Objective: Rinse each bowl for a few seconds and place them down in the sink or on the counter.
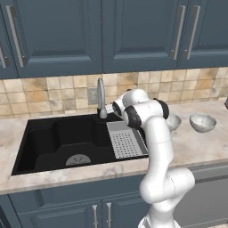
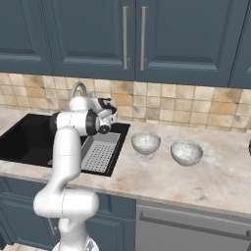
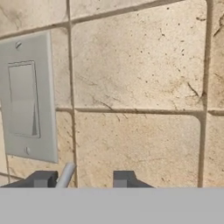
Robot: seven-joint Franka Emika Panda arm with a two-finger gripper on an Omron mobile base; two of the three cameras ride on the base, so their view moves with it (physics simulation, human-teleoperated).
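The pincer (image 3: 83,179) pointed at the tan tiled wall (image 3: 140,78), close to it, beside a grey wall switch plate (image 3: 27,98). In the hand view its two dark fingertips (image 3: 41,178) stood partly apart with a thin silver bar, apparently the faucet handle (image 3: 65,174), rising between them close against the left tip; whether the tips actually pinched that bar I could not tell. From the base views the white arm (image 1: 156,147) bent over the back edge of the sink (image 1: 49,138), with the hand up by the curved silver faucet (image 1: 101,95), above the rear of the basin. The sink was a black rectangular basin with a round grey drain (image 1: 78,159) near its front, and a grey perforated tray (image 1: 126,141) lay along its right side. The two bowls stood on the beige marbled tabletop (image 2: 215,181) to the right of the sink, side by side and a little apart, both upright with their openings up. The nearer bowl (image 2: 145,142) sat just beside the sink's right rim; the farther bowl (image 2: 186,152) sat further right on the tabletop. In the left base view the nearer bowl was partly hidden behind the arm's elbow. Dark blue cabinet doors (image 1: 58,31) with long silver handles hung above the wall tiles, and matching doors ran below the tabletop.
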